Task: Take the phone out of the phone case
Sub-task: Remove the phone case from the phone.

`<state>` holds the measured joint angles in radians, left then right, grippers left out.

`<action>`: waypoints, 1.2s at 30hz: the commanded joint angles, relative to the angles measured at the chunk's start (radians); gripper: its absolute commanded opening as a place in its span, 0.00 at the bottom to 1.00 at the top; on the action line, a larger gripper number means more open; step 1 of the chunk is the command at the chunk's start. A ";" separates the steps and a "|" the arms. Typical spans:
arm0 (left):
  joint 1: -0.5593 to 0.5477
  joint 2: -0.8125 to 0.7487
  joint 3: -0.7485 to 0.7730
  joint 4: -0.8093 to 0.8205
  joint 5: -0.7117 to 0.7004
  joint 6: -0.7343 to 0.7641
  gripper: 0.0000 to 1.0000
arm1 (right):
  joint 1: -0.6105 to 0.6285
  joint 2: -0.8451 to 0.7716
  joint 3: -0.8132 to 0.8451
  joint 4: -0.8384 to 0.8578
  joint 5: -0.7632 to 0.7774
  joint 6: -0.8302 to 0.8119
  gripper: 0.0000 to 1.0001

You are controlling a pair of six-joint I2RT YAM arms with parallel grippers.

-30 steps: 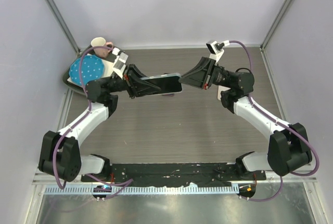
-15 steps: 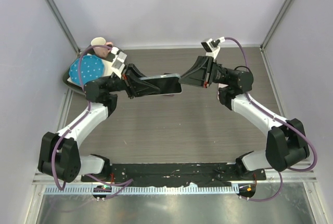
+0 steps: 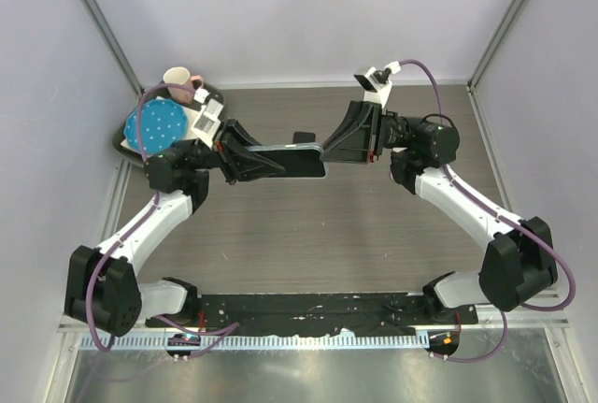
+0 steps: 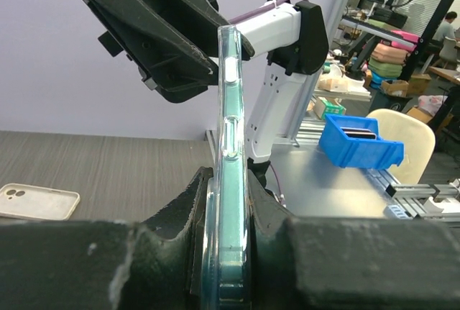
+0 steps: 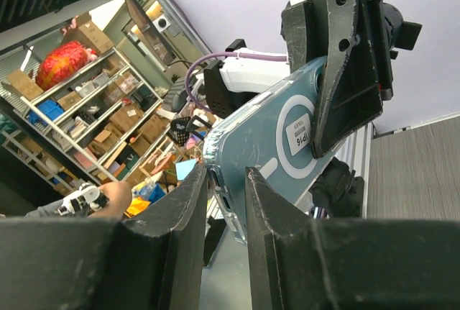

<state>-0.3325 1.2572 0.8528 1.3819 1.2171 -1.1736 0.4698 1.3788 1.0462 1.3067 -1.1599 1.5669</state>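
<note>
Phone case [image 4: 228, 152] has moved up a little since a second ago, held mid-air over the table [image 3: 308, 235] — left gripper [image 3: 266, 162] clamps one end, right gripper [image 3: 329, 147] pinches the other. Phone [image 3: 304, 164] is still inside — peeling looks next.
</note>
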 commanded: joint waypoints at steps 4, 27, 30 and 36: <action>-0.034 0.024 0.028 0.008 -0.013 0.020 0.00 | 0.110 -0.012 0.120 0.361 -0.116 0.082 0.03; -0.077 -0.001 0.000 0.025 0.002 -0.047 0.00 | 0.178 0.023 0.213 0.365 -0.291 -0.016 0.01; -0.082 -0.005 0.008 0.037 -0.001 -0.073 0.00 | 0.141 0.037 0.242 0.367 -0.313 -0.013 0.01; -0.094 -0.019 0.020 0.072 -0.013 -0.129 0.00 | 0.018 0.062 0.288 0.367 -0.343 -0.016 0.01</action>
<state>-0.4198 1.2243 0.8547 1.4071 1.3029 -1.2793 0.5312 1.4277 1.2800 1.3460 -1.5551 1.5475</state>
